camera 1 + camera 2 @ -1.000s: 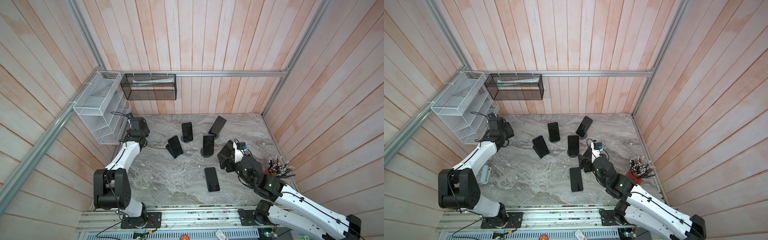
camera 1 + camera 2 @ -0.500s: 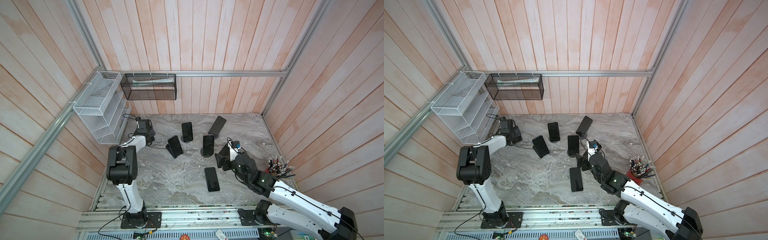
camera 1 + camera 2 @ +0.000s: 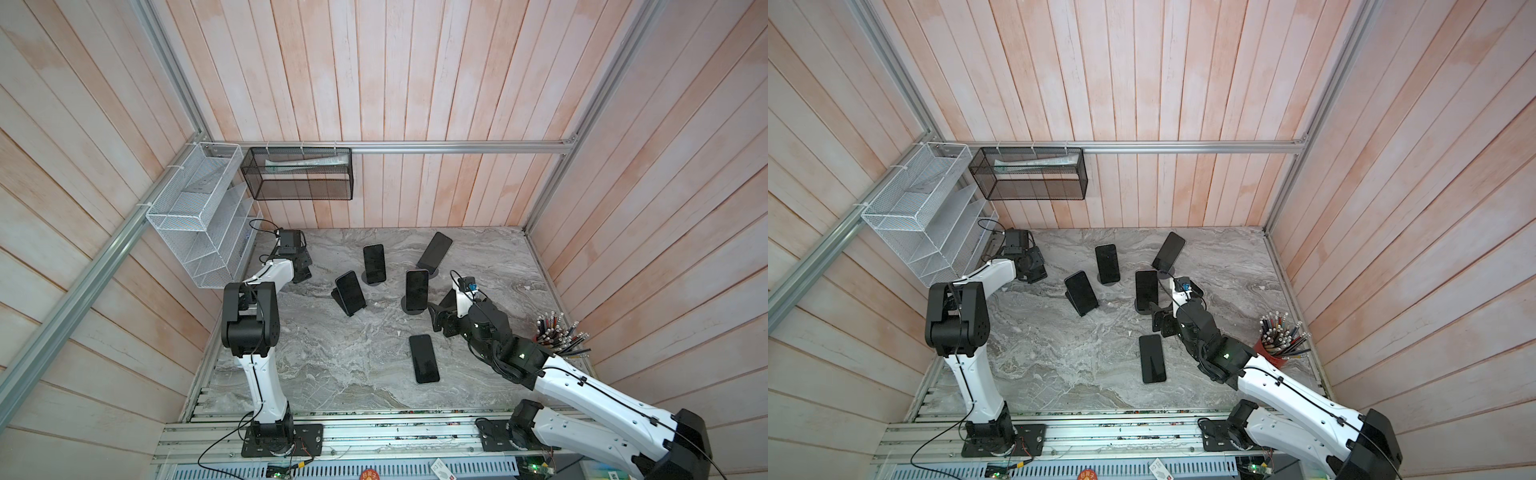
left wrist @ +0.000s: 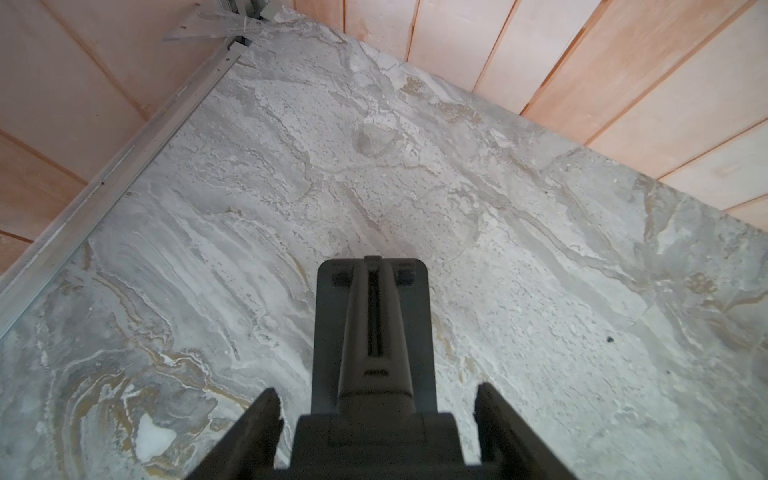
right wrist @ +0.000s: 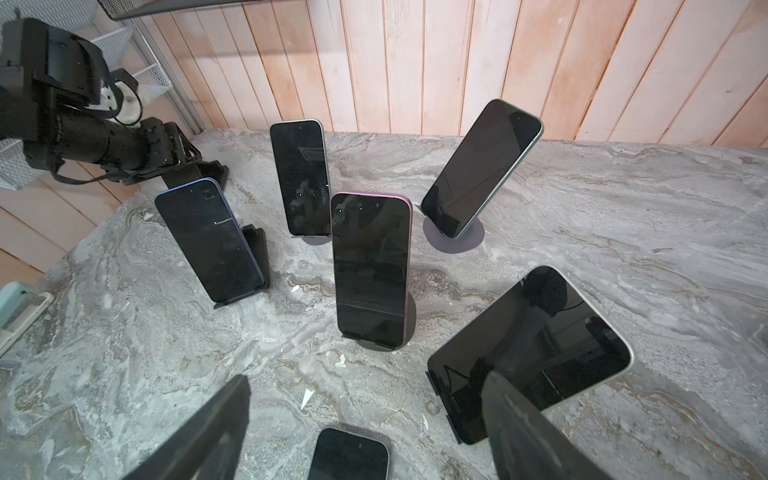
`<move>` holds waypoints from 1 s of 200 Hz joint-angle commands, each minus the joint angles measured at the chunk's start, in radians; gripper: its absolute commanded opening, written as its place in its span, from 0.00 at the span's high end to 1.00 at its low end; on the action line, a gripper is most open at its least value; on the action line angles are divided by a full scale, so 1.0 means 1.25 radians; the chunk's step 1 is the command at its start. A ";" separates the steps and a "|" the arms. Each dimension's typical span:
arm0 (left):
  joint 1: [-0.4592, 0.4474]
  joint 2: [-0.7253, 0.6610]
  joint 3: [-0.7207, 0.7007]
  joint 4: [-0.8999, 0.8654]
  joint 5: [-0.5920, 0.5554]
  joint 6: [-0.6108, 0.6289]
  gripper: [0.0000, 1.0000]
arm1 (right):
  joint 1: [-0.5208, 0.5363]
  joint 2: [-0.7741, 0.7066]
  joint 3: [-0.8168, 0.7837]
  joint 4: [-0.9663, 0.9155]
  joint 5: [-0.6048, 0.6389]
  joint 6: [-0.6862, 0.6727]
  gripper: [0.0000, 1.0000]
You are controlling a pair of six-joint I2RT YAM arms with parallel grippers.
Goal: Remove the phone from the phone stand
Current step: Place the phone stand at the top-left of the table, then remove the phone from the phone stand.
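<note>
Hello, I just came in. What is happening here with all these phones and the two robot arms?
Two robot arms work over a marble table with several phones. Most phones lean on small stands; one phone lies flat on the table. The right gripper is open, empty, and points toward the purple-edged phone on a round stand. No phone is being lifted at this moment. The left gripper is in the far corner near the white wire rack, holding an empty black phone stand.
</note>
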 commanded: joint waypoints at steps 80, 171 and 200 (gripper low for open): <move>0.003 -0.196 0.021 -0.104 0.007 0.000 0.00 | -0.004 0.054 0.109 -0.120 0.049 -0.031 0.02; -0.014 -0.659 -0.278 0.060 0.252 -0.208 0.00 | -0.005 -0.022 0.106 -0.062 0.045 -0.009 0.13; -0.019 -0.729 -0.383 0.209 0.361 -0.272 0.00 | -0.006 0.031 0.141 -0.102 0.056 0.070 0.15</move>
